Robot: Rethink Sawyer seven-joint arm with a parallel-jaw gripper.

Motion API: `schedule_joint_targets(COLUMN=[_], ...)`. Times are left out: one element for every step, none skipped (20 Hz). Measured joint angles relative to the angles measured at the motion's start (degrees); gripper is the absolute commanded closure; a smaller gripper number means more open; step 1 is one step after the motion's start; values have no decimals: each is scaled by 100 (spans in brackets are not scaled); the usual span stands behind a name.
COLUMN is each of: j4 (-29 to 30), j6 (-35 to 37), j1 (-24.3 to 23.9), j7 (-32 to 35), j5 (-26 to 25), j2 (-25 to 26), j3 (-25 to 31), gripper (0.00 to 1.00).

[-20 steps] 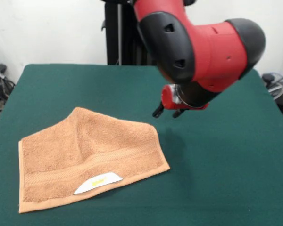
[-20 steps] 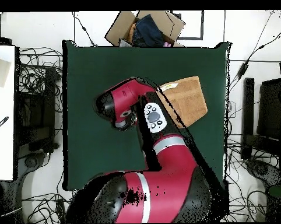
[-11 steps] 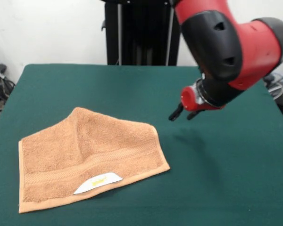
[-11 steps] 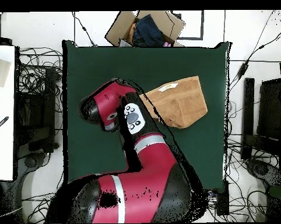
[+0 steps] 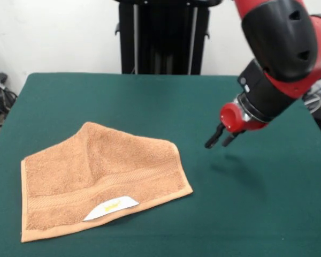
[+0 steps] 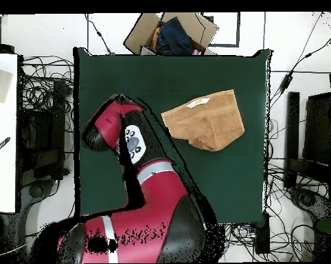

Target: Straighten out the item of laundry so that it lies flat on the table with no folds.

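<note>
Swinging away, the gripper [image 5: 218, 140] now hangs well apart from the towel [image 5: 99, 176], fingers slightly spread, empty. 1 fold still remains; unfinished.

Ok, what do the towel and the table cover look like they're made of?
The towel looks like orange-tan terry cloth: a fuzzy looped pile with a flat woven band. The table cover looks like dark green felt, matte and even, though that is only by appearance.
</note>
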Motion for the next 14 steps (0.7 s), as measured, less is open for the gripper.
schedule_joint_targets(j4=[2,2,2,2,2,4,8,12,19,36,49,62,73,114], j6=[-131,-210,-313,-361,-437,-515,-557,-599,-646,-699,-727,-754,-777,-849], j1=[60,92,140,164,205,257,299,342,405,493,538,584,617,729], j7=[0,0,0,0,0,0,0,0,0,0,0,0,0,0], j5=[-111,-176,-263,-301,-368,-449,-502,-555,-628,-729,-778,-827,-865,-992], j2=[-18,-27,-38,-43,-49,-53,-57,-61,-67,-81,-94,-107,-119,-169], j3=[-48,-79,-126,-150,-192,-251,-292,-334,-394,-486,-532,-579,-615,-719], gripper=[0,0,0,0,0,0,0,0,0,0,0,0,0,0])
